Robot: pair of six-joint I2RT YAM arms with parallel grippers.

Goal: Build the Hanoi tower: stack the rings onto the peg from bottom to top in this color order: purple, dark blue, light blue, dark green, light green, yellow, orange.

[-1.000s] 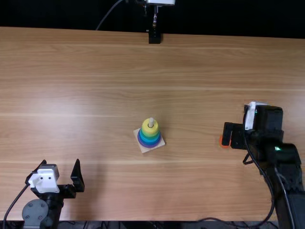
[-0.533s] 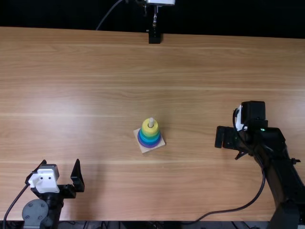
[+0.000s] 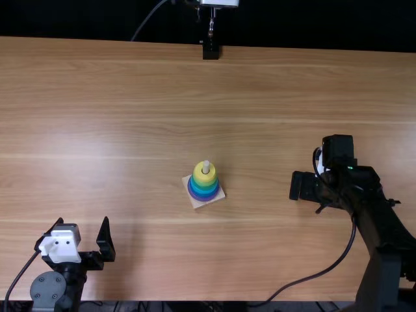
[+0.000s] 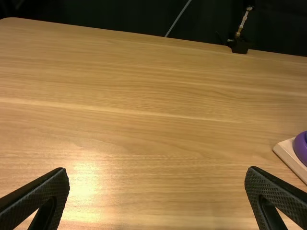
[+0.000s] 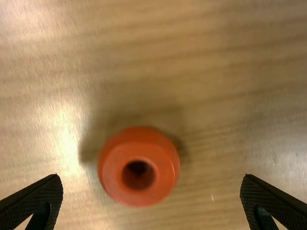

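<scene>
Orange ring (image 5: 112, 170) sits on the table (image 5: 240, 96) under the right claw (image 5: 151, 177), a bit nearer one of its wide-apart fingers (image 5: 45, 192).

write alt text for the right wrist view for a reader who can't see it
An orange ring lies on a light brown wooden table, its round hole facing the camera. The open right tool has its two black fingers spread wide on either side, neither touching the ring.
</scene>
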